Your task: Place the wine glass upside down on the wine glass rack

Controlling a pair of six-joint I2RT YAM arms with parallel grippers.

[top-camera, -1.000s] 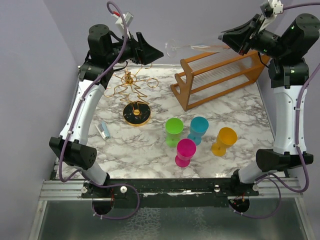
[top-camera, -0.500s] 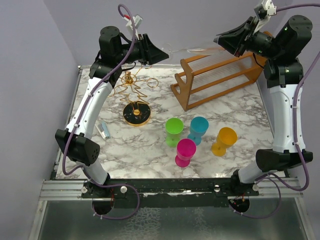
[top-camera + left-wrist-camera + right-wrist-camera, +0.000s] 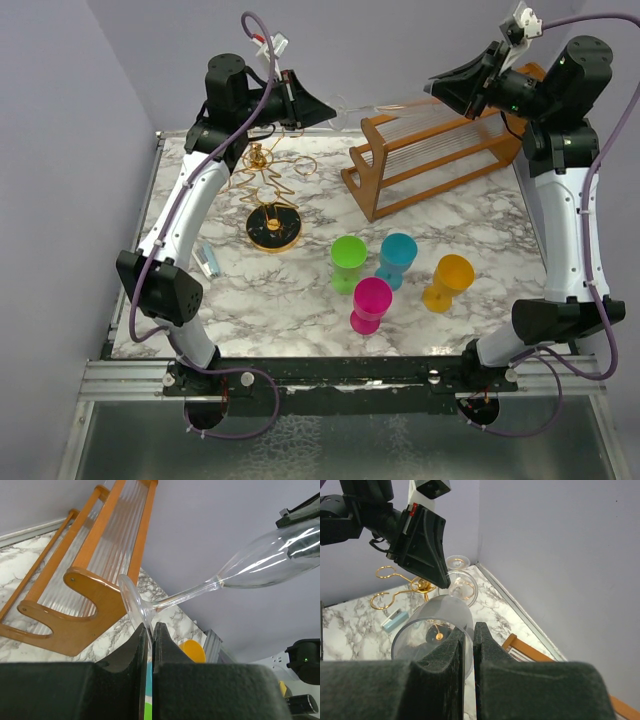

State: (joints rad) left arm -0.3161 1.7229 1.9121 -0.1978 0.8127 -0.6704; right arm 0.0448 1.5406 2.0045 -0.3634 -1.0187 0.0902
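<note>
A clear wine glass (image 3: 385,102) hangs on its side in the air above the back of the table, between my two grippers. My left gripper (image 3: 330,108) is shut on the edge of the glass's foot (image 3: 132,602), with the stem and bowl (image 3: 270,560) running away to the right. My right gripper (image 3: 433,86) is shut on the rim of the bowl (image 3: 432,625), one finger inside it. The wine glass rack (image 3: 268,190), a gold wire stand on a round dark base, stands on the marble below the left gripper.
A large wooden slatted rack (image 3: 440,150) lies at the back right. Green (image 3: 349,262), blue (image 3: 397,258), pink (image 3: 371,303) and orange (image 3: 448,281) cups stand in the middle front. A small light-blue object (image 3: 207,261) lies near the left edge.
My left gripper moved right to the glass's foot and went from open to shut on it. The right gripper, holding the bowl, drifted slightly left.
</note>
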